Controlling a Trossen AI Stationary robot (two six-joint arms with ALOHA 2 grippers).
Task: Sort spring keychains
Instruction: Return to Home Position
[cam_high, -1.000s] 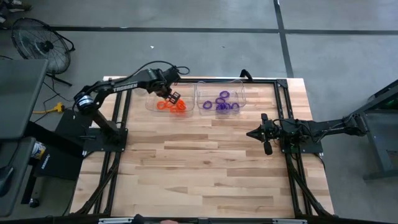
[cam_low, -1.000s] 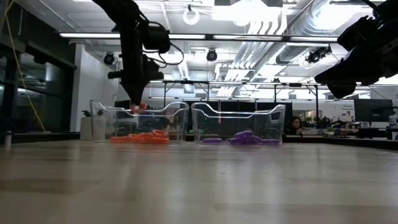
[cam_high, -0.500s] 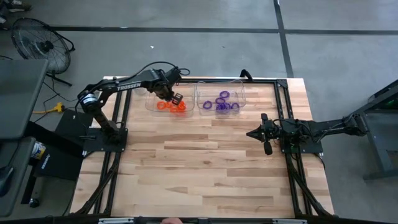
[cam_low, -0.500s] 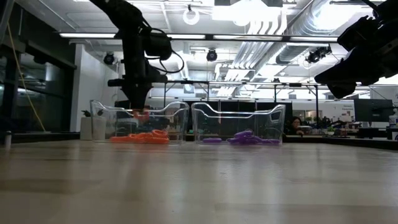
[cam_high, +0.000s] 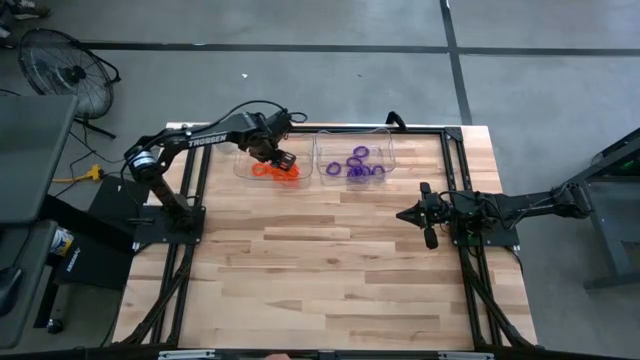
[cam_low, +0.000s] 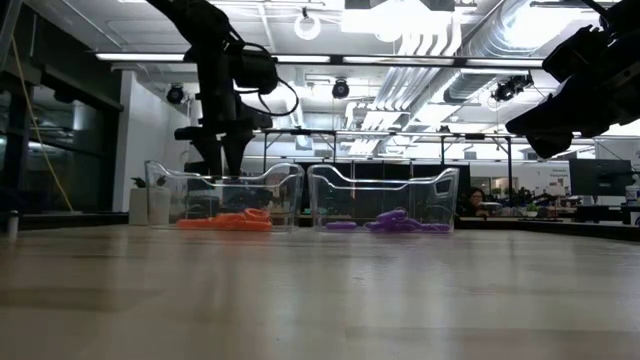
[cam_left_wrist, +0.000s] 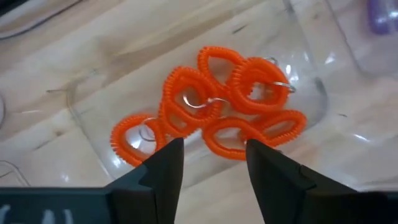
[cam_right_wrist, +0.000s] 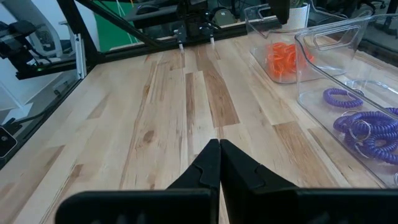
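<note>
The left end effector (cam_high: 281, 158) hovers over the left bin (cam_high: 243, 150) in the upper middle of the high view, its fingers released and nothing between them in the left wrist view. Directly below it the orange keychains (cam_left_wrist: 211, 106) lie heaped on the bin floor. The purple keychains (cam_high: 360, 164) sit apart in the right bin (cam_high: 386, 150) just beside it, so each colour has its own bin. Every keychain in view is in a bin, but the left gripper opening over the orange heap suggests the task is not done. The right end effector (cam_right_wrist: 219, 148) waits clenched, fingertips pressed together, near the right edge of the desk (cam_high: 330, 280) and well clear of both bins. The coils overlap, so an exact count of either colour cannot be made. From above, the left arm covers part of the orange heap. The right wrist view cuts off the purple bin at its right edge, and the low view shows both piles only as thin strips behind clear walls.
</note>
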